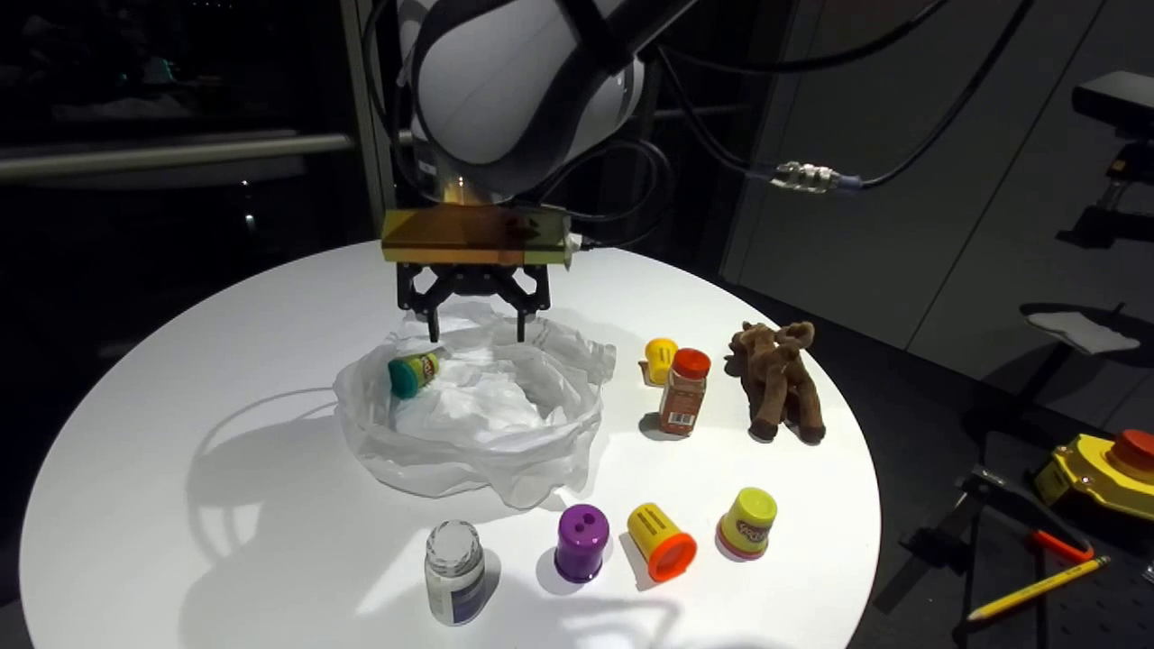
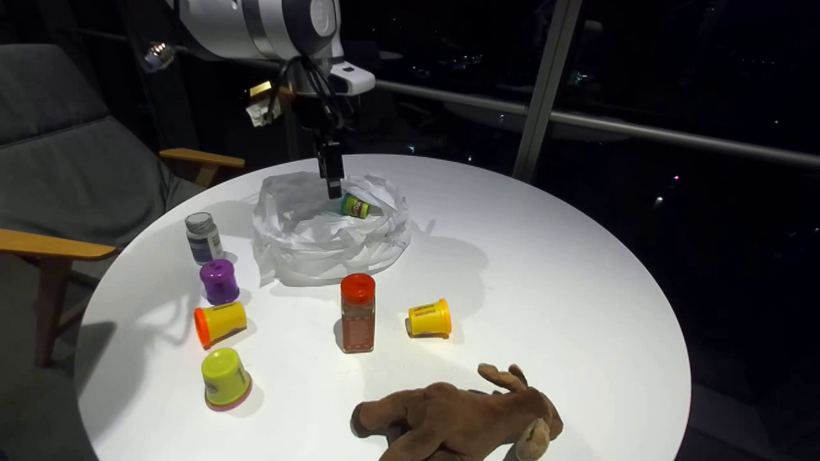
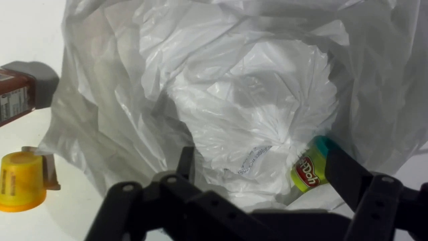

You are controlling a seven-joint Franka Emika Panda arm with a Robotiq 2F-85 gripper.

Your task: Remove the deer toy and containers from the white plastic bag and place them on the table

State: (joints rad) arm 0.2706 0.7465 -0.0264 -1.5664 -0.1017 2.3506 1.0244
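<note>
The crinkled white plastic bag [image 1: 469, 460] lies spread on the round table [image 2: 576, 307], mouth upward. Inside it rests one green container with a teal lid [image 1: 413, 374], tipped on its side. Over the bag's mouth my gripper [image 1: 478, 338] points down, jaws wide apart and holding nothing. In the wrist view one finger [image 3: 347, 180] covers part of that container; whether they touch I cannot tell. The brown deer toy [image 2: 461, 416] lies on the table outside the bag. Other containers stand or lie around: red-capped [image 1: 683, 397], purple [image 1: 581, 541], yellow [image 2: 429, 319], orange-lidded [image 1: 663, 545], yellow-green [image 2: 224, 378], white-grey [image 2: 204, 240].
A dark metal rail [image 2: 640, 131] runs behind the table. A grey armchair [image 2: 57, 141] with wooden arms stands beside it. Cables [image 1: 622, 189] hang from the arm. A yellow box with a red button [image 1: 1104, 473] sits beyond the table edge.
</note>
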